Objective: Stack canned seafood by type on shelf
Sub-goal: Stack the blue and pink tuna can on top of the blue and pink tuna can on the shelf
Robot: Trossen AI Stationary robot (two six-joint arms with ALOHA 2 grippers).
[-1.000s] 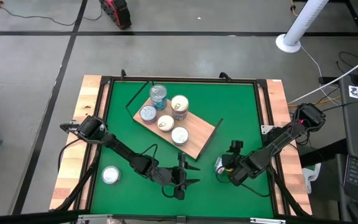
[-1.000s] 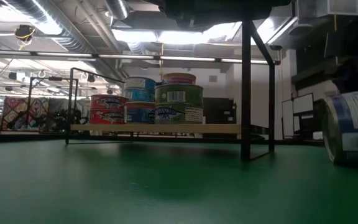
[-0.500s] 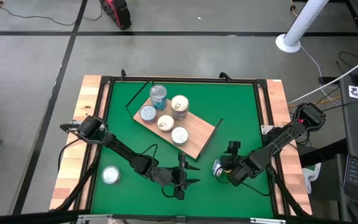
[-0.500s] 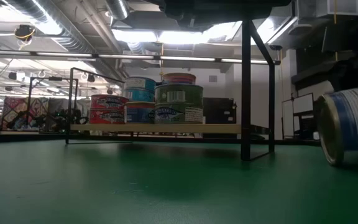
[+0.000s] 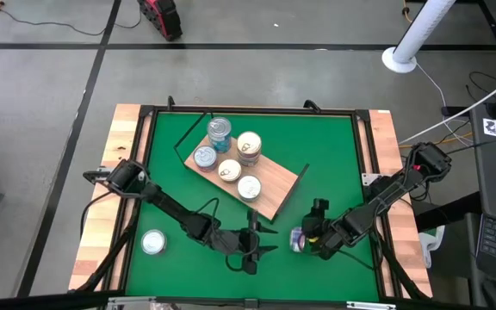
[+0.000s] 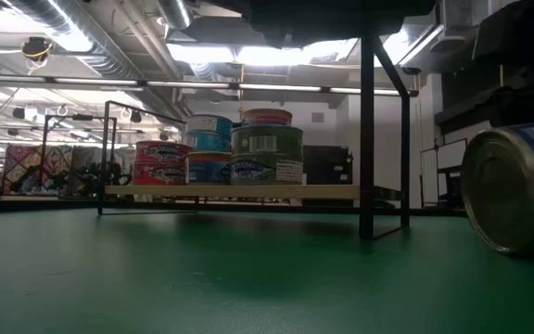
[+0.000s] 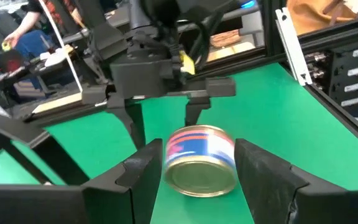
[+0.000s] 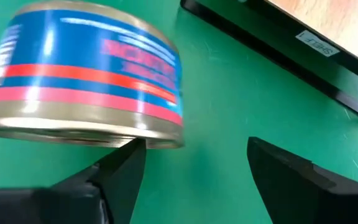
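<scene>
Now, step: a tipped tin [image 5: 298,239] is to be picked up and brought to the shelf [image 5: 269,194]; judged not yet gripped.
Tipped tin: lies on its side on the green mat [image 5: 334,155], just off the shelf's near right corner; blue label w/ red band, gold lid turned toward the left gripper.
Right gripper [image 5: 311,238]: beside the tin, on its side away from the shelf's centre; jaws wide, nothing between them. One fingertip [image 8: 132,152] is at the tin's rim; touching or not cannot be told.
Left gripper [image 5: 261,243]: in front of the shelf's near edge, jaws wide and empty, pointed at the same tin.
Tins on shelf [image 5: 220,129]: five spots are seen from above, some stacked two high.
Loose tin [image 5: 151,243]: upright on the mat, well off the shelf's near left side.
Advice: the tin can roll, so it should prob. be approached across its round wall, both fingers set down around it before closing. Label type should be matched w/ a like stack, approx. centred on it.
</scene>
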